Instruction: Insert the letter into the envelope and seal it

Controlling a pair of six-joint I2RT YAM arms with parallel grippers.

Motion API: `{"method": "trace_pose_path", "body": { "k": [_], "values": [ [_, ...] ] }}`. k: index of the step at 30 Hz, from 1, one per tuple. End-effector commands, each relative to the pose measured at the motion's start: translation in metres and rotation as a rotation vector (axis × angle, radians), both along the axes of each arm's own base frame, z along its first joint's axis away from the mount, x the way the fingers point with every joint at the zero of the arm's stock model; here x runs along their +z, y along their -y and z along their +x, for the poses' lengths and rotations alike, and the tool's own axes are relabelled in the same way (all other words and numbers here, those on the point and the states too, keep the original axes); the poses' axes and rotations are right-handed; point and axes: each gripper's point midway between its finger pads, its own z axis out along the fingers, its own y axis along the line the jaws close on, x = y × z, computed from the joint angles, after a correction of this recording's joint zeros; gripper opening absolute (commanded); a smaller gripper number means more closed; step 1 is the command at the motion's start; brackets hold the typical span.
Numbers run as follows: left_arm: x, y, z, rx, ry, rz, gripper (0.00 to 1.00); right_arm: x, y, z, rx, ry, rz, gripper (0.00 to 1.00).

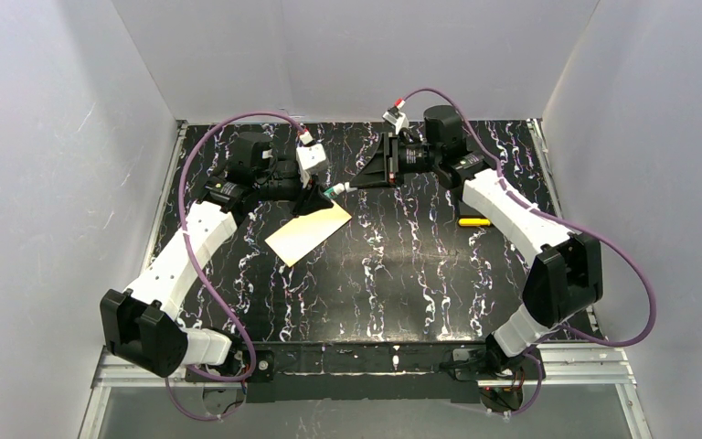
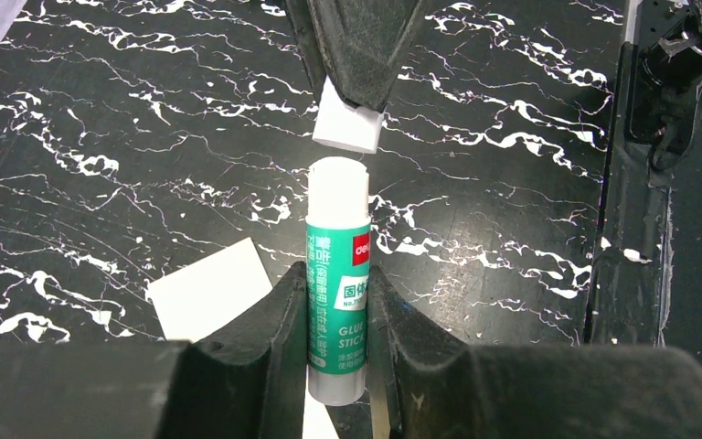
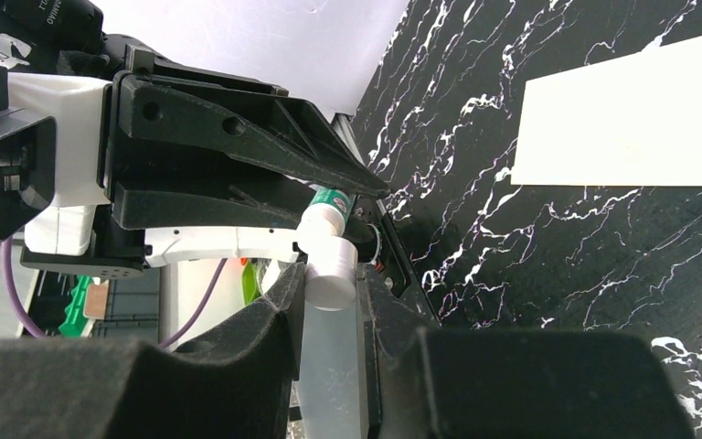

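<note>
A cream envelope (image 1: 309,233) lies flat on the black marbled table, just in front of both grippers; it also shows in the right wrist view as a pale oblong, the envelope (image 3: 631,119). The letter is hidden. My left gripper (image 2: 336,274) is shut on a green glue stick (image 2: 338,274), above the envelope's far end. The right gripper (image 3: 329,274) faces it and is shut on the stick's white cap (image 3: 331,273). In the left wrist view the cap (image 2: 347,123) sits a small gap off the stick's white top. From above, the left gripper (image 1: 315,197) and right gripper (image 1: 352,186) meet tip to tip.
A small yellow object (image 1: 473,220) lies on the table (image 1: 402,274) beside the right forearm. White walls close in the left, back and right sides. A metal rail (image 1: 366,361) runs along the near edge by the arm bases.
</note>
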Motion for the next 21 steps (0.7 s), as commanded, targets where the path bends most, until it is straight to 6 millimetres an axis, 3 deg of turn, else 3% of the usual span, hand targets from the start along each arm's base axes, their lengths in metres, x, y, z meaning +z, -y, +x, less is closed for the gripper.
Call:
{"method": "trace_pose_path", "body": {
  "k": [1,21],
  "values": [
    [0.0198,0.0057,-0.0059,-0.040,0.030,-0.037,0.00,0.0302,-0.0076,-0.0044,0.041,0.076,0.061,0.02],
    [0.0287,0.0096,-0.0136,-0.084,0.046,-0.064,0.00,0.0281,-0.0146,-0.0140,0.073,0.057,0.076,0.02]
  ]
}}
